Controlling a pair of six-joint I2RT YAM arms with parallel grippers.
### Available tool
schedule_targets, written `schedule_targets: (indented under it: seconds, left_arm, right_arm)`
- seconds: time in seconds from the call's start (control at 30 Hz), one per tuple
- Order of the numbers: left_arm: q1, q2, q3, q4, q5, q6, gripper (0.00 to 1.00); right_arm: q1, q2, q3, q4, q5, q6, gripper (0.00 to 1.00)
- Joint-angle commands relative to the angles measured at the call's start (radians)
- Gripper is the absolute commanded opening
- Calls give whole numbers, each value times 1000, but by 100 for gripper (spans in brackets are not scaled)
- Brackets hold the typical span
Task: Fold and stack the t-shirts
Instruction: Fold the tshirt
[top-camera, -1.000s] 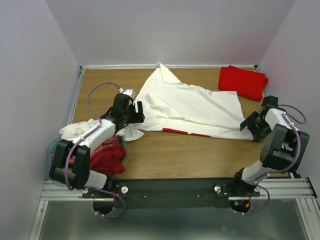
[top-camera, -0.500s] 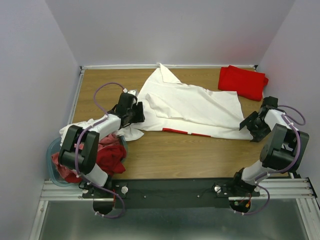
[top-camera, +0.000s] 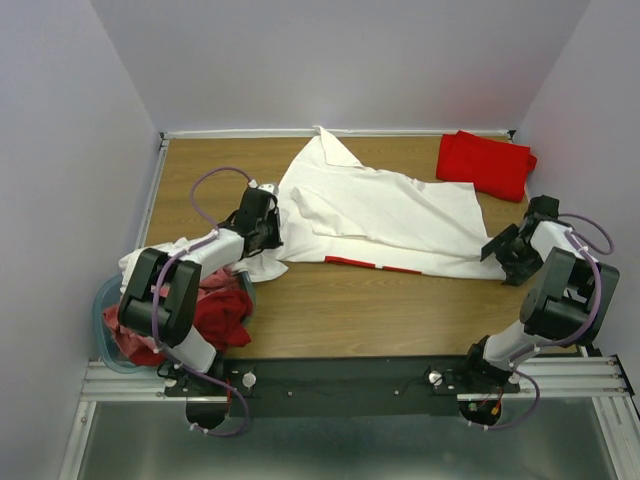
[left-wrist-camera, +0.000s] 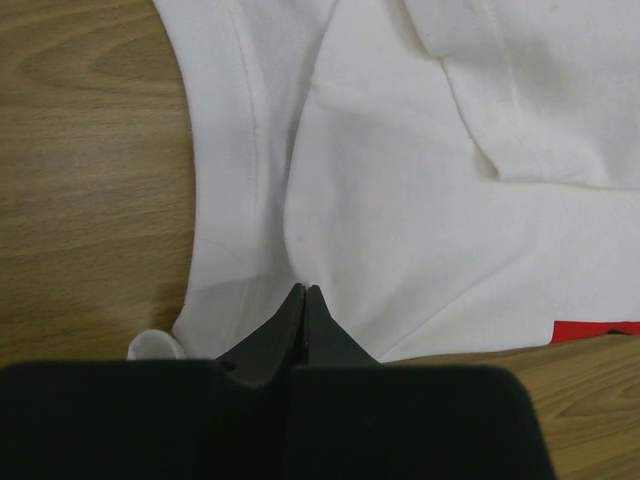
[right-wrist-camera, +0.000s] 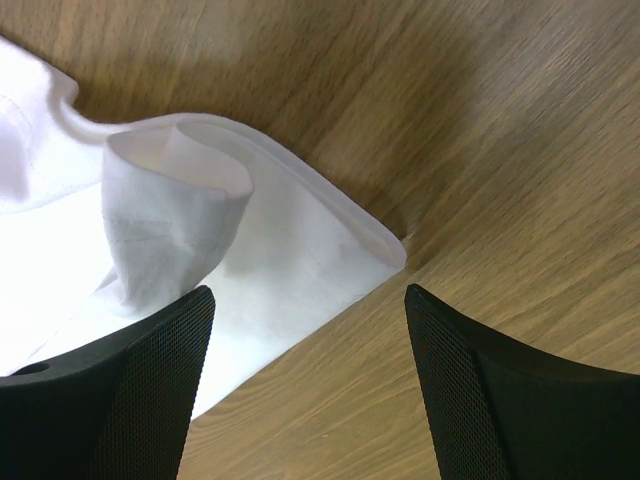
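Left wrist view: left jaws pinched shut on the white t-shirt; right wrist view: right jaws spread open astride its corner.

**A:** How is the left arm set?

**B:** The left arm rises from its base at the near left and folds sharply at the elbow. Its forearm reaches far and to the right.

**A:** And its end effector?

**B:** The left end effector points right. Its two black fingers are pressed tip to tip, with no gap between them.

**A:** The other side?

**B:** The right arm bends up from the near-right base, with its wrist out at the right edge. The right end effector faces left and sits low, jaws spread wide. Its mesh-textured fingers stand well apart.
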Motion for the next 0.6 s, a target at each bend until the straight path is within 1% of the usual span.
schedule_targets:
  seconds: [0.0,0.13,0.33,0.57]
  left_arm:
    - [-4,-126,-23,-42,-117,0,0]
    - [18,-209,-51,-70,-138,3,0]
    - [65,-297,-112,-82,-120,-18,0]
    - [84,-309,-123,-95,-103,-8,0]
  right_arm:
    - [-10,-26,-29,16,14,1,83]
    - [-10,-47,-21,16,34,9,83]
    - [-12,-78,-12,9,57,16,84]
    - [-12,-98,-76,-5,46,4,83]
